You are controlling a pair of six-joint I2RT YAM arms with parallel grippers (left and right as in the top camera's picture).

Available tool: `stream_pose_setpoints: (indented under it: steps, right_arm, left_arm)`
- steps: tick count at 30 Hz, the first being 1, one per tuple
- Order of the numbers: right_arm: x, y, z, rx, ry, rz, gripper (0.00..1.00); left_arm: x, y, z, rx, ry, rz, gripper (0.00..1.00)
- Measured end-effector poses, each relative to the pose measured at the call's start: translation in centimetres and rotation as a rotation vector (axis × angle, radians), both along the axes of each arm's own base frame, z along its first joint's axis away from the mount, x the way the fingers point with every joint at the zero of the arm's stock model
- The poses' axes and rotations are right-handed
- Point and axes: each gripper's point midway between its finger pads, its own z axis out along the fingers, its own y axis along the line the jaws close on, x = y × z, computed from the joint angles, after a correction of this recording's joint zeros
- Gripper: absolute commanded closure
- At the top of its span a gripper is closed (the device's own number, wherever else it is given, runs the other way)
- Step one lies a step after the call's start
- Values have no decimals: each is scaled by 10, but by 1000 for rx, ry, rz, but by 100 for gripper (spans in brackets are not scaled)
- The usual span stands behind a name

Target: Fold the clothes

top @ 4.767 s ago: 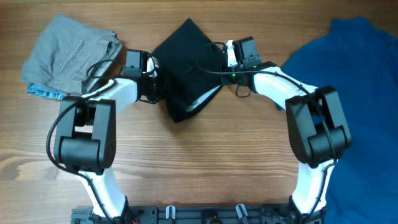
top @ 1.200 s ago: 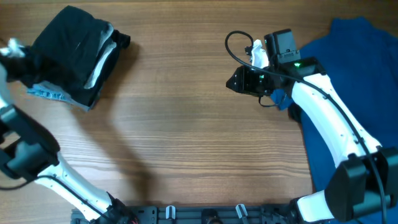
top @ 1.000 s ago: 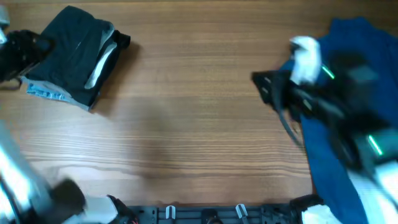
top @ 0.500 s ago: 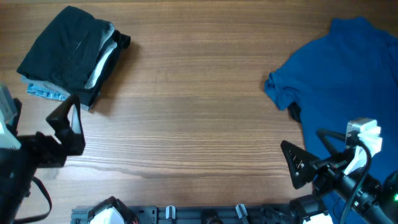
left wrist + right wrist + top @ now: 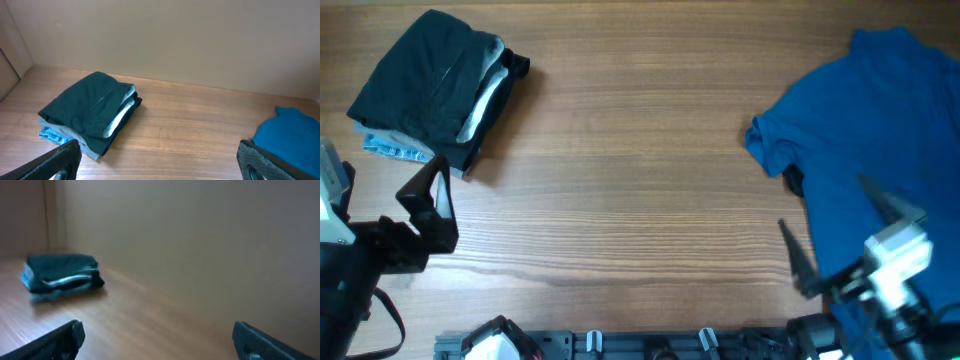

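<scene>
The clothes lie in two places. Folded black shorts (image 5: 425,85) rest on a grey garment (image 5: 492,60) at the far left, also in the left wrist view as a stack (image 5: 90,111) and, blurred, in the right wrist view (image 5: 61,272). A bright blue T-shirt (image 5: 880,140) lies spread and unfolded at the right (image 5: 290,137). My left gripper (image 5: 432,205) hangs open near the front left edge, holding nothing (image 5: 160,165). My right gripper (image 5: 835,245) is open and empty over the T-shirt's near left edge (image 5: 157,340).
A light blue patterned cloth (image 5: 392,150) peeks out under the left stack. Bare wooden table (image 5: 640,180) stretches between the stack and the T-shirt. A black rail (image 5: 650,345) runs along the front edge.
Both arms carried the black shorts to the left stack, let go and drew back to the front edge. Both grippers have opened wide. The right gripper is still moving fast.
</scene>
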Motion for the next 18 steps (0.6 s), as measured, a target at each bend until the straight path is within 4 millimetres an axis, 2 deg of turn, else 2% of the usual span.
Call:
stream_pose_setpoints:
  steps: [2,3,4,5,7,10,11,12,13,18]
  right_arm:
    - [-1,3,-30,-42,-12,20,0]
    - [3,6,-57,-62,-20,39,0]
    - [9,11,-95,-77,-2,68,0]
    - [13,16,-120,-81,-2,98,0]
    - [21,26,-142,-75,-54,156,0]
    - [41,36,-185,30,-29,210,0]
    - [46,38,-192,62,-47,215,0]
    - [49,39,-210,96,-4,221,0]
    - [50,39,-219,114,27,219,0]
    - [50,39,-215,117,8,221,0]
  left_arm:
    - [0,0,0,1,0,1,0]
    - [0,0,0,2,0,3,0]
    - [0,1,-1,1,2,3,0]
    - [0,1,0,1,2,3,0]
    - [0,1,-1,0,2,3,0]
    - [0,1,-1,-1,4,3,0]
    - [0,1,-1,0,4,3,0]
    - [0,1,-1,0,3,3,0]
    - [0,1,-1,0,3,3,0]
    - [0,1,-1,-1,4,3,0]
